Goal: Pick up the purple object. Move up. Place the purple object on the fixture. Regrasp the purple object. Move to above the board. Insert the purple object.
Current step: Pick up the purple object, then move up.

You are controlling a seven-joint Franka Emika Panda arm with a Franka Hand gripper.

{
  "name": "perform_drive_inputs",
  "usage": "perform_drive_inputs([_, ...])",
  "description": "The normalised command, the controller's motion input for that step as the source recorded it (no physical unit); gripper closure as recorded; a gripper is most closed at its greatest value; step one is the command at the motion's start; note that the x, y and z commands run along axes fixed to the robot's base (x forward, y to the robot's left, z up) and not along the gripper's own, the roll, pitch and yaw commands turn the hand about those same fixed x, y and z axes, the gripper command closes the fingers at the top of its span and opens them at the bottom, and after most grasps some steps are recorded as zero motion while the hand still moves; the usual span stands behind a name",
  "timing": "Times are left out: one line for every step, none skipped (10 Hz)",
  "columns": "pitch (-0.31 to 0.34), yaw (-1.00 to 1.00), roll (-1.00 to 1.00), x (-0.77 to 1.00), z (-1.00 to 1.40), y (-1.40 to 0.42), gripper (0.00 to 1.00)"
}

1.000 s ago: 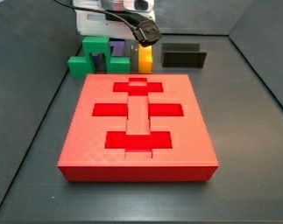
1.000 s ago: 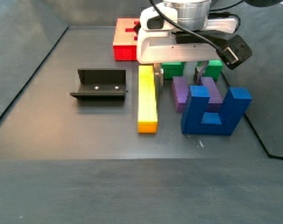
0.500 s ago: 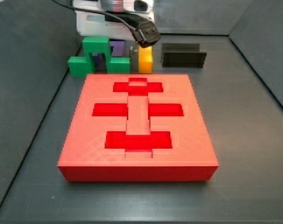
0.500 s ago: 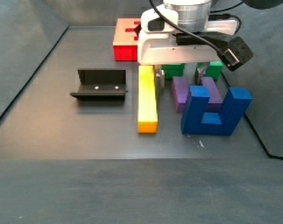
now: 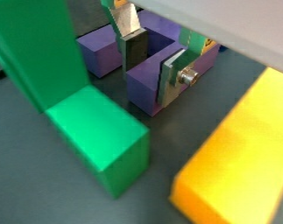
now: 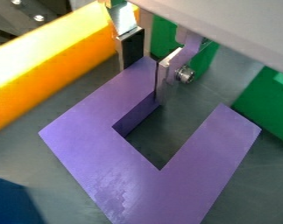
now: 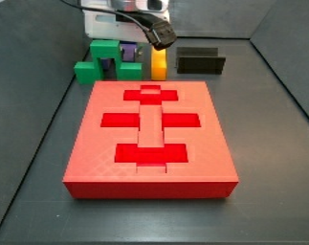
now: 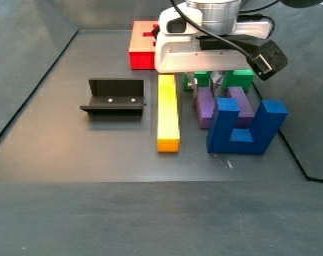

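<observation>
Grey floor, claw (image 6: pixel 146 54) straddling purple object's (image 6: pixel 167 162) prong

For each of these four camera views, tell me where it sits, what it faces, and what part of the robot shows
Wrist view: on the wrist, looking down past the fingers straddling a prong of the purple object.
Wrist view: opposite side, over the purple object; gripper shows.
Side view: beyond the board, facing the gripper.
Side view: opposite end; fixture, gripper.
Shared: all show the purple object.
</observation>
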Motion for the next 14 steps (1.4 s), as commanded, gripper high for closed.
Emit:
perform_drive_inputs([0.000, 0.00, 0.00, 0.00, 0.00, 0.00, 1.00])
perform_drive_inputs([0.000, 0.00, 0.00, 0.00, 0.00, 0.00, 1.00])
perform_drive_inputs([0.000, 0.00, 0.00, 0.00, 0.00, 0.00, 1.00])
perform_drive_inputs([0.000, 0.00, 0.00, 0.00, 0.00, 0.00, 1.00])
perform_drive_inputs([0.000, 0.00, 0.00, 0.00, 0.00, 0.00, 1.00])
perform_drive_inputs([0.000, 0.00, 0.00, 0.00, 0.00, 0.00, 1.00])
perform_drive_inputs([0.000, 0.00, 0.00, 0.00, 0.00, 0.00, 1.00])
perform_drive_inputs([0.000, 0.00, 0.00, 0.00, 0.00, 0.00, 1.00])
perform_drive_inputs([0.000, 0.00, 0.00, 0.00, 0.00, 0.00, 1.00])
perform_drive_inputs([0.000, 0.00, 0.00, 0.00, 0.00, 0.00, 1.00])
perform_drive_inputs([0.000, 0.00, 0.00, 0.00, 0.00, 0.00, 1.00])
perform_drive_inputs([0.000, 0.00, 0.00, 0.00, 0.00, 0.00, 1.00])
perform_drive_inputs([0.000, 0.00, 0.00, 0.00, 0.00, 0.00, 1.00])
perform_drive_inputs([0.000, 0.00, 0.00, 0.00, 0.83, 0.00, 1.00])
